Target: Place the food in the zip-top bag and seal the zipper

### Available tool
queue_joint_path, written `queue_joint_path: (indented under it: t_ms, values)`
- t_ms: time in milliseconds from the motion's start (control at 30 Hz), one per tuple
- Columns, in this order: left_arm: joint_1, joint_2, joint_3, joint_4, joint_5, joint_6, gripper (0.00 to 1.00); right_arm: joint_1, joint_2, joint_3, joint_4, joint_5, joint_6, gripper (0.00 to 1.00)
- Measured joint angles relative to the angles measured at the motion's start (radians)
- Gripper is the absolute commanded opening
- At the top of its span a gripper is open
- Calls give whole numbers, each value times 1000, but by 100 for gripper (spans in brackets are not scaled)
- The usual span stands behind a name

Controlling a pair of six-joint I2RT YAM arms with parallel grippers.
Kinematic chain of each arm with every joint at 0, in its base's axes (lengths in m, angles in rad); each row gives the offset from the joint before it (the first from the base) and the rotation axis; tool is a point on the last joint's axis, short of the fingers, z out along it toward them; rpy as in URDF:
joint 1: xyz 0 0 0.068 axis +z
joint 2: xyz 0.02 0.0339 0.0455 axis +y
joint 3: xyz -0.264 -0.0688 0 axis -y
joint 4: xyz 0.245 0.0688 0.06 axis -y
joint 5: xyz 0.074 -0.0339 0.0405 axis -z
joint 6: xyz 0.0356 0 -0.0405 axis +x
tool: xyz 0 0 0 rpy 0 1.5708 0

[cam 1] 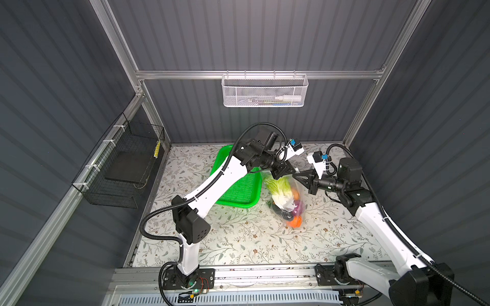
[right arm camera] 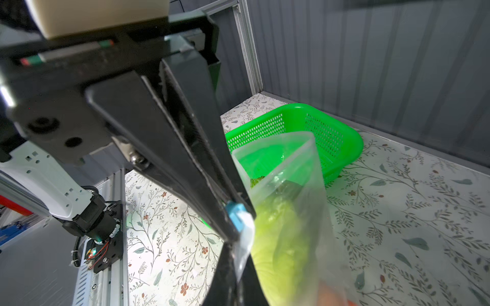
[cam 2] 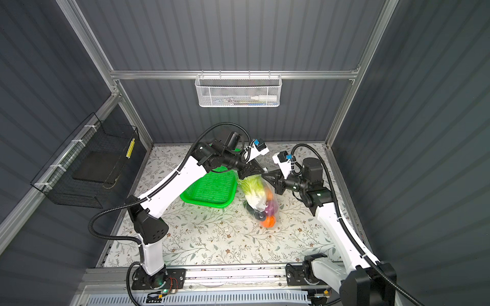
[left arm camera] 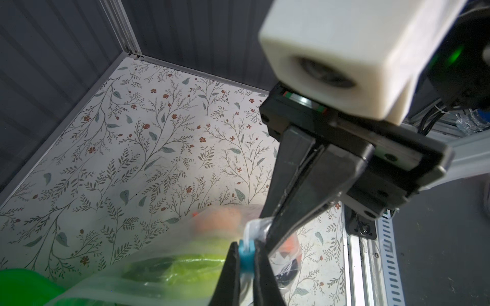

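One clear, crinkly zip-top bag (cam 1: 286,204) contains ruffled cabbage (cam 1: 275,184). Left gripper (left arm camera: 247,249) is clamped on one blue slider tab (right arm camera: 236,213); right gripper (left arm camera: 271,230) is pinched on the bag's corner.

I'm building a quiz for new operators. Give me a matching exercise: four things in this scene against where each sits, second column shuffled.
1. cabbage
2. slider
3. green basket
4. right claw

A. pinched in the left claw
B. on the table, outside the bag
C. shut on the bag's mouth edge
D. inside the bag

Pairs: 1-D, 2-A, 3-B, 4-C.
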Motion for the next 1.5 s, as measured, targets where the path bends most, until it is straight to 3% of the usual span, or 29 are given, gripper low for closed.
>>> queue_joint_path:
  t_ms: [233, 333, 367, 433, 733, 967, 1267, 1500]
  values:
    - [-2, 17, 6, -21, 17, 0, 0, 0, -6, 3, -71, 29, -74, 2]
    - [0, 17, 11, -34, -4, 0, 0, -2, -6, 3, -66, 29, -72, 34]
    - [6, 17, 11, -42, -16, 0, 0, -6, -9, 5, -61, 29, -68, 41]
    - [19, 20, 11, -56, -37, -2, 0, -14, -14, 13, -61, 28, -68, 45]
    - [31, 27, 11, -74, -55, -5, 0, -76, -9, 149, -174, -48, -64, 41]
    - [-7, 24, -3, -64, -74, -6, 0, -77, 130, 311, -315, -130, -78, 40]
    - [-19, 14, -34, -58, -89, -2, 0, -69, 152, 332, -473, -137, -171, 38]
    - [-19, -15, -46, -58, -103, -2, 0, -51, 156, 325, -482, -117, -200, 39]
